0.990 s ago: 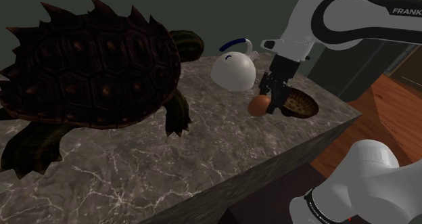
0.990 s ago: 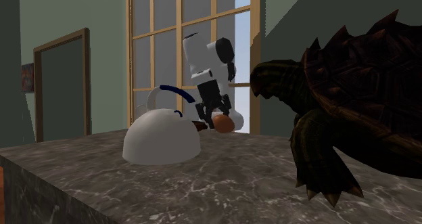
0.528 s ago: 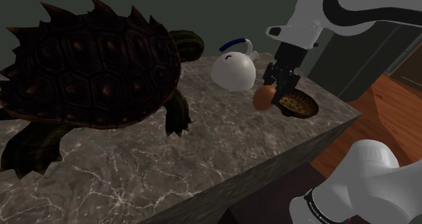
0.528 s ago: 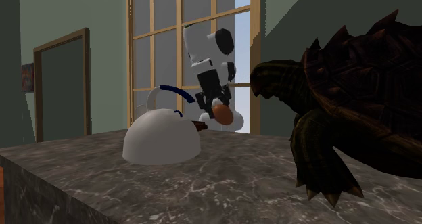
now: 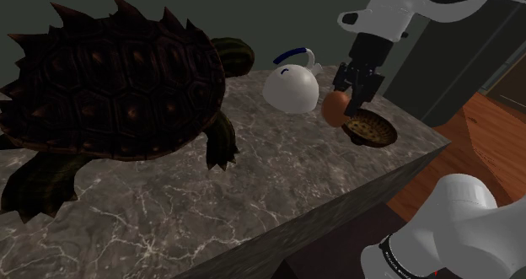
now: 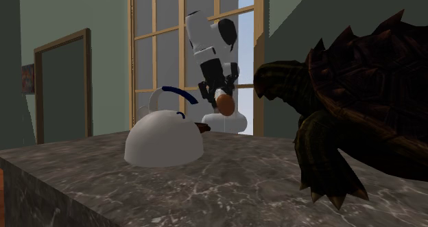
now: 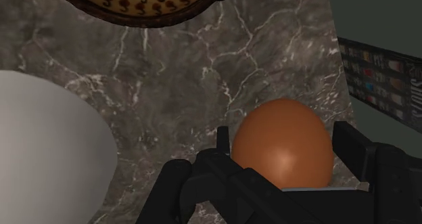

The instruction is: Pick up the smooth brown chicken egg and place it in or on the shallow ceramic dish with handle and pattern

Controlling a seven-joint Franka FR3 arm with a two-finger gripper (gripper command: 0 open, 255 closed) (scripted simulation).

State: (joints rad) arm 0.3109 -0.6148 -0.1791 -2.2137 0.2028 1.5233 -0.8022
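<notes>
One egg (image 5: 335, 108) in the gripper (image 5: 345, 103) has risen above the dish (image 5: 372, 132).

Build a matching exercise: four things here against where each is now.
1. smooth brown egg
2. shallow dark dish with patterned inside
3. white dome-shaped vessel, blue-trimmed handle
4. large dark spiky-shelled turtle

A. on the marble counter, shoulder view's left
B. held above the counter in the black gripper
C. at the counter's shoulder-view right end
D. between turtle and dish

Pairs: 1-B, 2-C, 3-D, 4-A
</notes>
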